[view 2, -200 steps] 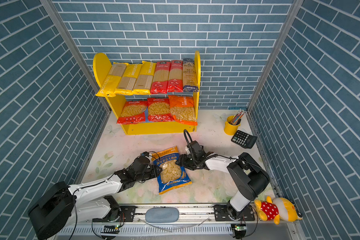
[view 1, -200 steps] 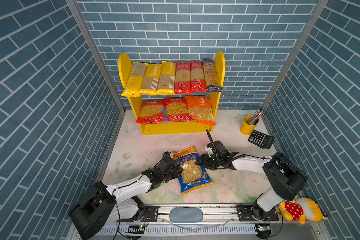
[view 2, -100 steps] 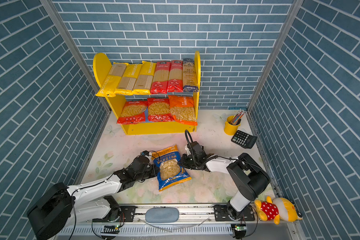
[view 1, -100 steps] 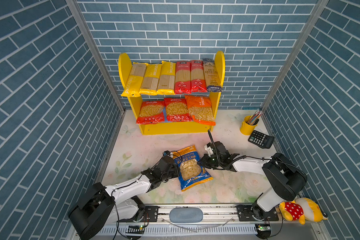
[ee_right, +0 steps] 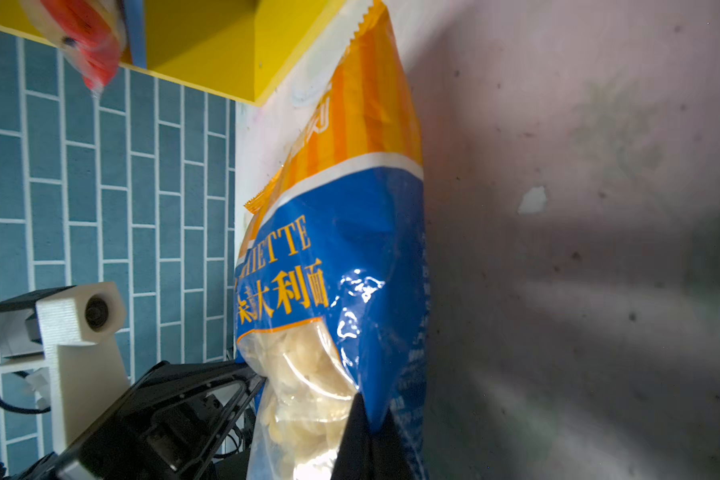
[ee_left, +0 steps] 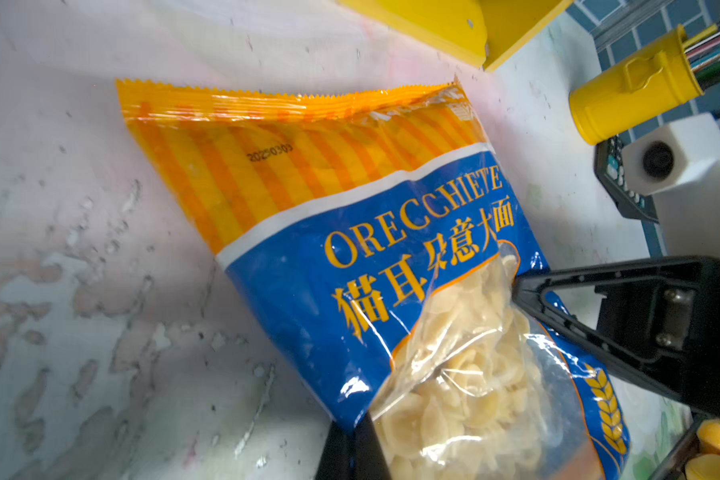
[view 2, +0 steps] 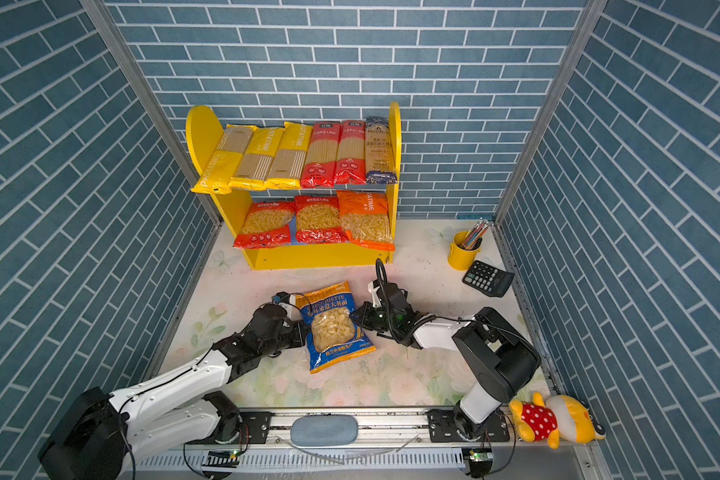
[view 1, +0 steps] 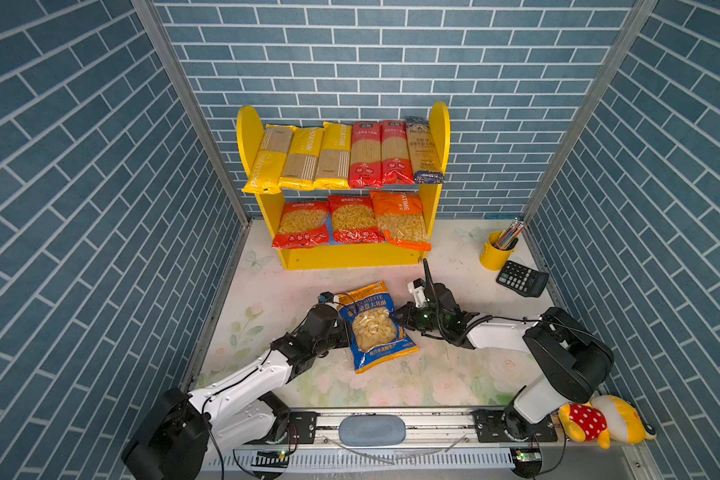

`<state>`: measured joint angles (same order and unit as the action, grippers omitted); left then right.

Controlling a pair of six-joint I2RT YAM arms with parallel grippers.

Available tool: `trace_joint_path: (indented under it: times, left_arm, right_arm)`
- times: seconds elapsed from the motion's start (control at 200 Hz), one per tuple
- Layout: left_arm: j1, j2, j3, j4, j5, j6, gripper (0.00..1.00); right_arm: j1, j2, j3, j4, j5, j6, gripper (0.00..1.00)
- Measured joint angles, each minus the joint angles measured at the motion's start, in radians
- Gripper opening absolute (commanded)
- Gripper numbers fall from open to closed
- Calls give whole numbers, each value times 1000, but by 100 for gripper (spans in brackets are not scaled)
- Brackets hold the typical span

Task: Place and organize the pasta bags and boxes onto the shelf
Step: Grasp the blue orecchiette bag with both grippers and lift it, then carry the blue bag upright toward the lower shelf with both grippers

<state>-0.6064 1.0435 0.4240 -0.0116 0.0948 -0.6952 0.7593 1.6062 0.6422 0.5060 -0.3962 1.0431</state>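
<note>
A blue-and-orange orecchiette pasta bag (view 1: 375,328) (view 2: 333,326) with a clear window is held up off the table in front of the shelf (view 1: 350,258) (view 2: 308,258). My left gripper (view 1: 346,328) (ee_left: 354,440) is shut on the bag's (ee_left: 350,257) left edge. My right gripper (view 1: 396,319) (ee_right: 368,419) is shut on the bag's (ee_right: 362,249) right edge. The shelf's upper board carries long yellow, red and dark-blue spaghetti packs (view 1: 341,156). Its lower board holds two red bags and one orange bag (view 1: 352,220).
A yellow pencil cup (view 1: 495,253) and a black calculator (view 1: 521,278) stand at the back right. A red-dotted plush toy (view 1: 599,422) lies at the front right corner by the rail. Blue brick walls (view 1: 100,208) close in both sides and the back.
Both grippers have closed on the bag's side edges. The bag has shifted a little toward the shelf.
</note>
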Motion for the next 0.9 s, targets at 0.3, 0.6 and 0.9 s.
trace_joint_path:
  times: [0.3, 0.6, 0.9]
  left_arm:
    - [165, 193, 211, 21, 11, 129, 0]
    - [232, 466, 385, 116, -23, 229, 0]
    - [273, 630, 483, 161, -53, 288, 0]
  right_arm:
    - [-8, 211, 210, 130, 86, 0, 0]
    - [-55, 441, 441, 167, 143, -4, 0]
    - [-69, 553, 563, 152, 195, 5, 19]
